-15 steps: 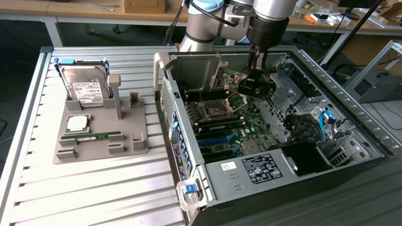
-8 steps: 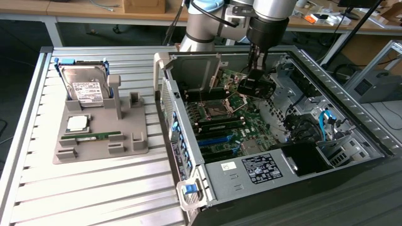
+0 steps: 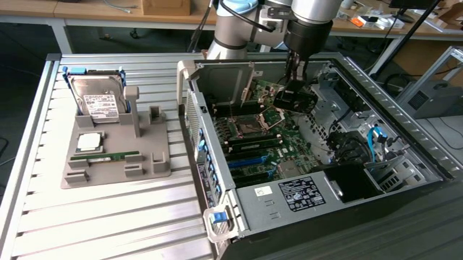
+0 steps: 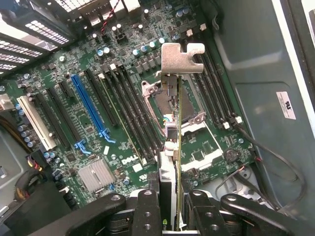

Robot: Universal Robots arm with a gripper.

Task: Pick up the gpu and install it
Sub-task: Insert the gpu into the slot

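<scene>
The gpu [image 4: 178,123] is seen edge-on in the wrist view, a thin green card with its silver bracket [image 4: 179,56] at the far end. My gripper [image 4: 173,201] is shut on the card's near end, with black fingers [image 4: 147,206] on either side. The card hangs above the motherboard [image 4: 113,113], over the CPU socket area, apart from the blue slot [image 4: 88,105] and the black slots beside it. In the exterior view my gripper [image 3: 293,100] is lowered inside the open computer case [image 3: 289,200], above the board.
A grey holder [image 3: 155,162] on the slatted table [image 3: 108,222] carries a hard drive [image 3: 97,100], a CPU chip [image 3: 88,142] and a RAM stick [image 3: 105,157]. Case walls, a fan [image 3: 347,146] and cables [image 4: 266,152] surround the board.
</scene>
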